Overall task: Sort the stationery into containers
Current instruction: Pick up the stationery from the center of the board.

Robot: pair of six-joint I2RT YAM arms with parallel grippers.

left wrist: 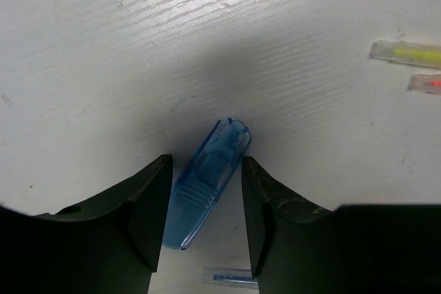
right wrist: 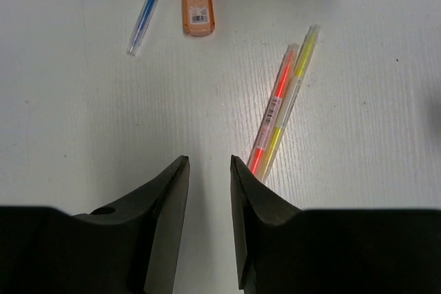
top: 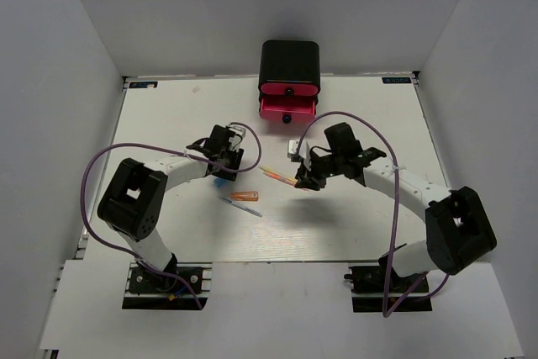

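Short blue marker (left wrist: 205,184) lies within the spread left gripper (left wrist: 207,163); the right gripper (right wrist: 208,163) is narrowly apart, empty.

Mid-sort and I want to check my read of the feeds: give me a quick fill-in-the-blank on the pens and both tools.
1. The left tool straddles a short marker coloured ___.
2. The right tool has its jaws ___, with nothing between them.
3. The thin pen lying alongside the orange-red pen is ___.
Missing words: blue; open; yellow.
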